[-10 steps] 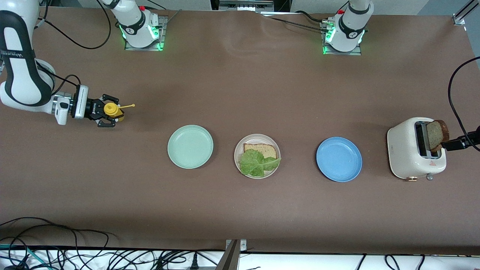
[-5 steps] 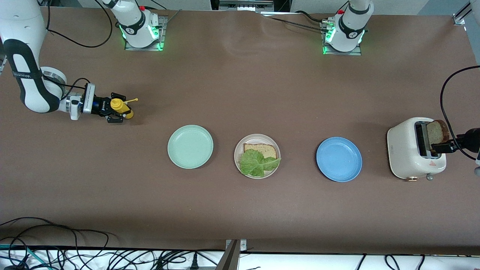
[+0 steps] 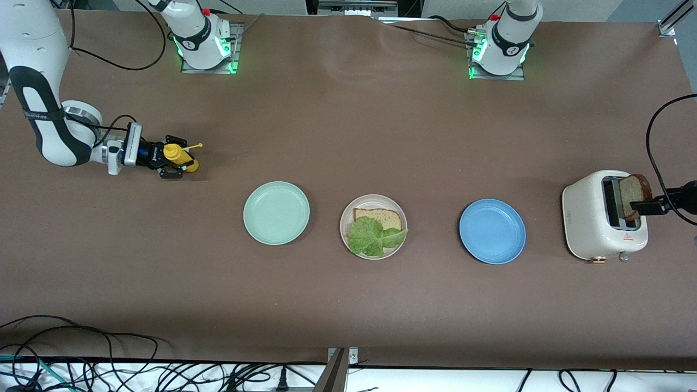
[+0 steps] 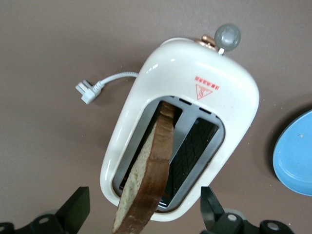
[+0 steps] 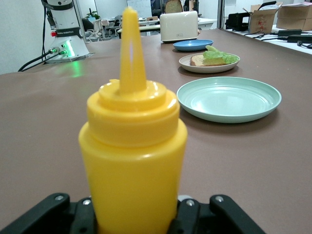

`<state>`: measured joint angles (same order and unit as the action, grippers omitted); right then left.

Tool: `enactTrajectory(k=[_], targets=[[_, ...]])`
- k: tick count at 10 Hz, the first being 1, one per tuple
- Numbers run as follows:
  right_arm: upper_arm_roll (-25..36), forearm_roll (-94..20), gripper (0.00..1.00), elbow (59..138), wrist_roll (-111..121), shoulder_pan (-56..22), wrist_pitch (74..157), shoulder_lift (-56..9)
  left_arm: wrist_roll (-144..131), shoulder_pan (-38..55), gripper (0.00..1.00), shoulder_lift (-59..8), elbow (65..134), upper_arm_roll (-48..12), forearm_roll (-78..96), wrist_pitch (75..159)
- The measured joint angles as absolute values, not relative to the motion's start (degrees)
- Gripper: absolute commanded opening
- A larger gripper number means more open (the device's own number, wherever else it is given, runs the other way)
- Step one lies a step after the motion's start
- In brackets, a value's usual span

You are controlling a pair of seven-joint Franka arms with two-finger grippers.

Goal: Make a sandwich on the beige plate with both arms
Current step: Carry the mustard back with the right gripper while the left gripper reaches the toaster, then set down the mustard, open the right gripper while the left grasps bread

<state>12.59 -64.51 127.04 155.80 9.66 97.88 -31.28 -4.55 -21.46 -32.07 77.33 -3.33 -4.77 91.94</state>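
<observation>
Your left pincer stands released astride the upright bread slice, whose flat faces meet its fingers, in the toaster; the right pincer is clenched on the yellow bottle.

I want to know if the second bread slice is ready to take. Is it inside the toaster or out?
Partly out. The bread slice stands tilted in one slot of the toaster, rising above its top between the open left gripper fingers.

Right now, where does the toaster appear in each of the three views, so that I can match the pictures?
Front view: the toaster stands at the left arm's end of the table, beside the blue plate.
Left wrist view: it fills the middle, seen from above, with a bread slice standing out of one slot.
Right wrist view: small, in the distance, next to the blue plate.
Shared landmark: the blue plate.
</observation>
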Motion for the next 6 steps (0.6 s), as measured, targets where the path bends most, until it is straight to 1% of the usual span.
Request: enactTrajectory(k=[3,5,6], targets=[[12.1,-64.7,0.78,127.0,155.8,9.9,97.5,-31.5,-4.1,-21.5,1.0,-29.8,80.8,-4.0,-4.4,91.8],[12.1,-64.7,0.96,126.9,155.8,10.7,97.1,-31.5,-4.1,-21.5,1.0,-27.0,84.2,-4.6,-4.4,91.8],[12.0,-64.7,1.0,126.9,155.8,11.1,96.8,-31.5,-4.1,-21.5,1.0,-26.3,85.2,-4.6,-4.4,91.8]])
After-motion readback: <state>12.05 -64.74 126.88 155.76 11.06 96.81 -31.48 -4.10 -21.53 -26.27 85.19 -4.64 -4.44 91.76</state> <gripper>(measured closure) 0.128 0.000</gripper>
